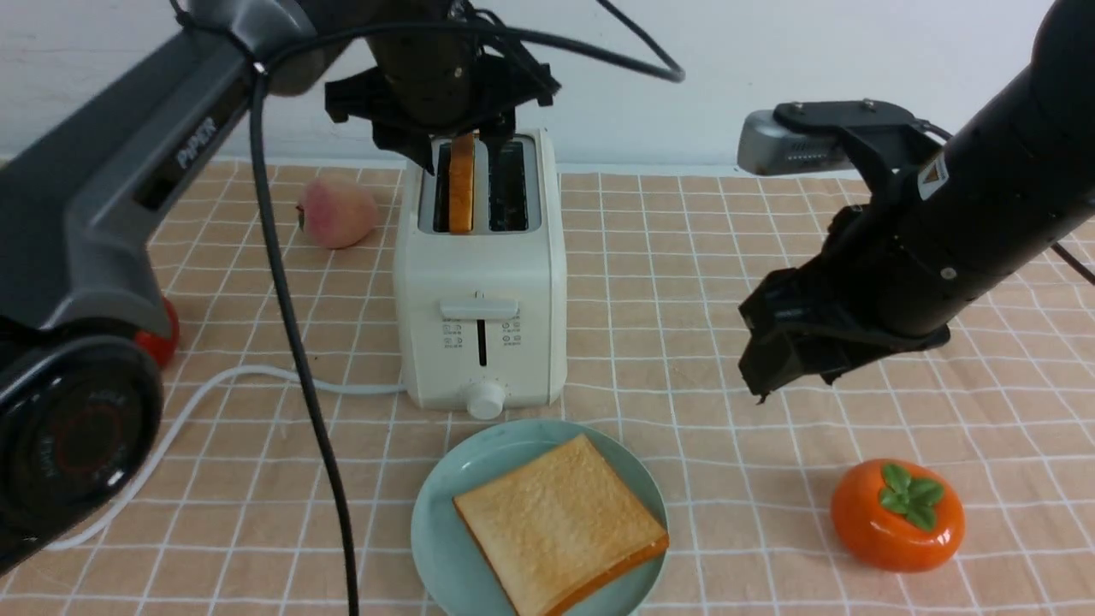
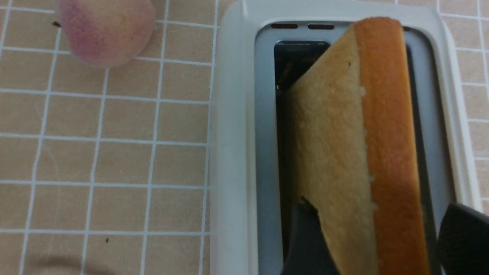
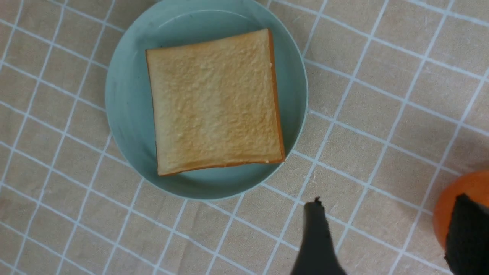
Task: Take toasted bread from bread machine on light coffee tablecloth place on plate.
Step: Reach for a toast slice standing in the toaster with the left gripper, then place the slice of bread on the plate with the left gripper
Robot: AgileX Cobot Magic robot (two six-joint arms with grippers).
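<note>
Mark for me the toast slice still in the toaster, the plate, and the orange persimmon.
toast slice in the toaster (image 1: 461, 184), front view, on its crust edge above the left slot.
plate (image 1: 435, 520), front view, on its bare left side.
orange persimmon (image 1: 890, 530), front view, on its body below the leaves.

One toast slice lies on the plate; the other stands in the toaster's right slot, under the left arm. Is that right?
Not quite: the front view shows the other slice in the left slot of the toaster; its right slot is empty.
</note>
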